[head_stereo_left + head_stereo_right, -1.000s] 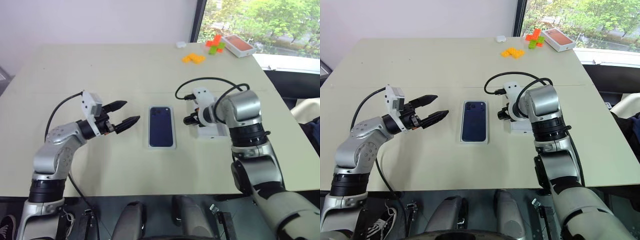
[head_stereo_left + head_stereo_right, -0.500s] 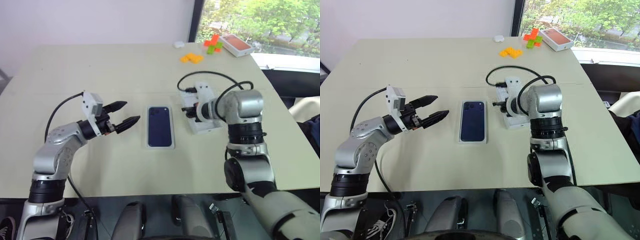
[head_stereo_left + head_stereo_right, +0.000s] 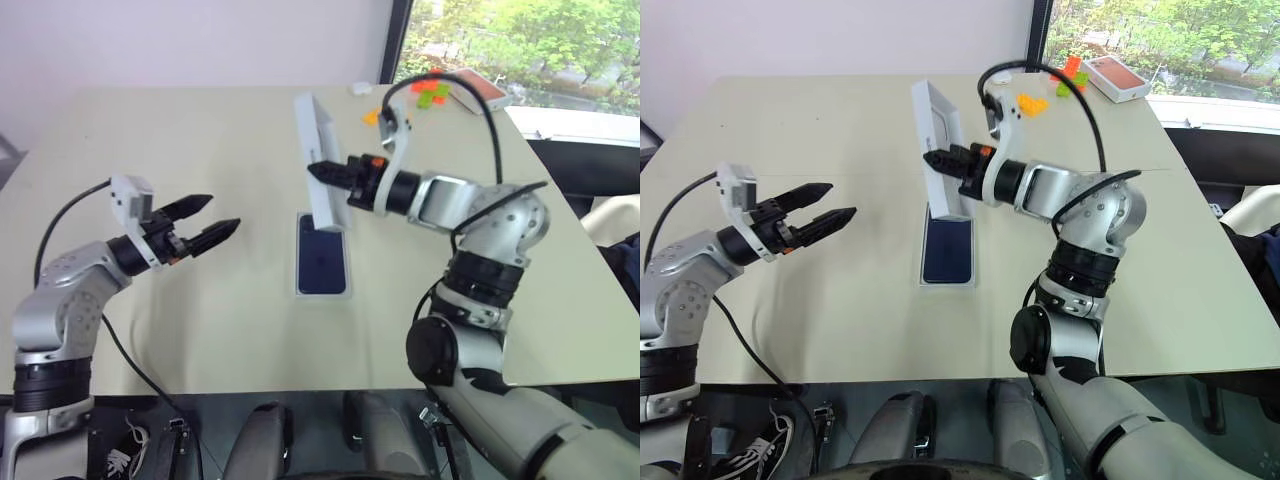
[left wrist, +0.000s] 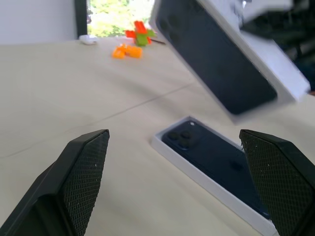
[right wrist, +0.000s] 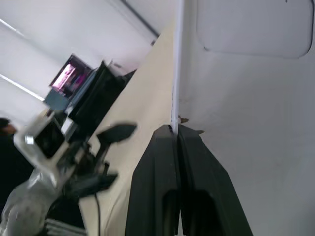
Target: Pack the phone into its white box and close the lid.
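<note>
Since a second ago, right gripper (image 3: 938, 160) has lifted the lid (image 3: 940, 150) off the surface (image 3: 820, 300) from beside the box (image 3: 322, 291); lid now held on edge above it, jaws pinching one wall. Left gripper (image 3: 212, 218) has drawn slightly outward, jaws spread, empty.

Phone (image 3: 322, 265) lies flat inside box, mid-surface: packing step looks done.

Left to do: turn lid level, printed face up, line it over box, press down. Lid not yet on.
</note>
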